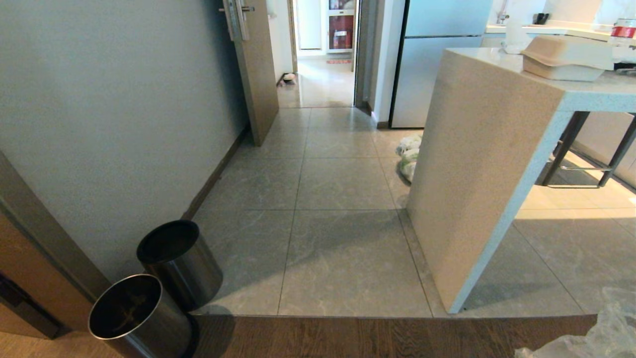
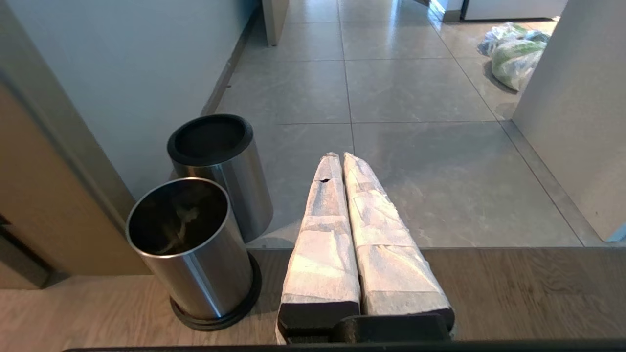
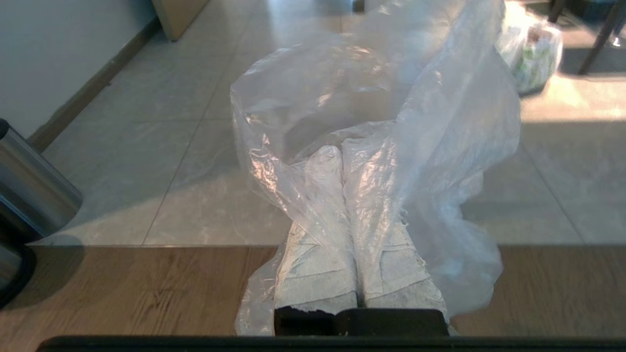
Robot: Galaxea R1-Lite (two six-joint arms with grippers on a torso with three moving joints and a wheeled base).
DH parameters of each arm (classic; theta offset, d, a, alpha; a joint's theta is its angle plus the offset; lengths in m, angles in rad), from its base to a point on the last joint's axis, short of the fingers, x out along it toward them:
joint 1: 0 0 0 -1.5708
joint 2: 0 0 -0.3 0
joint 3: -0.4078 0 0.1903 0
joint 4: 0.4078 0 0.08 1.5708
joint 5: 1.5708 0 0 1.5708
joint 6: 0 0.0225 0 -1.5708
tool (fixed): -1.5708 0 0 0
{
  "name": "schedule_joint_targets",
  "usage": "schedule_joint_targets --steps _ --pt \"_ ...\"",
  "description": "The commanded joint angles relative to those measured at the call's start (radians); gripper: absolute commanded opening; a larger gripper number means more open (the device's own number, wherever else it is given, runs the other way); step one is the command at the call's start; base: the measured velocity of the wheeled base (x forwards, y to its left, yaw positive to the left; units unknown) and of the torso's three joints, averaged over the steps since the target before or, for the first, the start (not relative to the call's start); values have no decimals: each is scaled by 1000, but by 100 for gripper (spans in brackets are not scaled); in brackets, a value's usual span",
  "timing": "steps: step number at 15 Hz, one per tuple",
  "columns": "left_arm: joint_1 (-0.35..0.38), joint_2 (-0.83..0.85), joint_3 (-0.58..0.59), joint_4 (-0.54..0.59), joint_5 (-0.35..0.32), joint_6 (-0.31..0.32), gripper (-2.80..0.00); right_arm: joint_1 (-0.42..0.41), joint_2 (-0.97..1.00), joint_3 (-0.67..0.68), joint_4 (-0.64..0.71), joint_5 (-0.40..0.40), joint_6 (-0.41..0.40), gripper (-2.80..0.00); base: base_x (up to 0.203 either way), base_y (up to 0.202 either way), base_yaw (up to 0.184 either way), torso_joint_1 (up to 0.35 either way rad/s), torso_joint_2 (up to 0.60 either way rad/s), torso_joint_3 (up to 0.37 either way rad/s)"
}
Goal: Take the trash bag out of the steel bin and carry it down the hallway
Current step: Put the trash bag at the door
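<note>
— Head view first: what's underfoot, nearest us?

— A strip of dark wood flooring (image 1: 377, 338), then grey marble-look tiles (image 1: 343, 258) running toward an open door (image 1: 256, 74). Through the doorway the hallway (image 1: 323, 79) carries on, pale and glossy, with something red at its far end. A grey wall (image 1: 109, 109) runs along the left; on the right stands a stone-topped counter (image 1: 477, 164) with a tan lidded container (image 1: 564, 59) on it, and a fridge (image 1: 437, 59) behind.

— And the bins?

— Bottom left, by the wall. The steel bin (image 1: 139, 318) sits on its black base ring, open and shiny inside. Just beyond it, touching or nearly so, is a second, black-rimmed steel bin (image 1: 181, 263), standing upright on the tile edge.

— Where's the trash bag?

— Out of the bin. In the head view it shows at the bottom right corner (image 1: 596, 333). The right wrist view shows the right gripper (image 3: 341, 149) clenched on it, fingers pressed together with the film draped over and around them.

— How does it look?

— Clear, thin, crinkled, catching the light; it billows up past the fingertips and hangs down on both sides.

— The other arm?

— The left gripper (image 2: 341, 156) hovers over the wood edge beside the bin, its wrapped fingers (image 2: 323, 244) pressed together, holding nothing.

— Anything further off?

— A white bag with green print (image 2: 516, 54) on the tiles by the counter's foot.
</note>
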Motion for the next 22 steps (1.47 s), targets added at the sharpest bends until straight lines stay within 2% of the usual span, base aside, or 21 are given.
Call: schedule_joint_targets --steps 1,8,22 --pt "0 0 0 0 0 0 -280 0 0 2 0 0 0 -280 0 0 0 0 0 0" --pt "0 0 0 0 0 0 -280 0 0 2 0 0 0 -280 9 0 0 0 1 1" --pt "0 0 0 0 1 0 -280 0 0 2 0 0 0 -280 189 0 1 2 5 3"
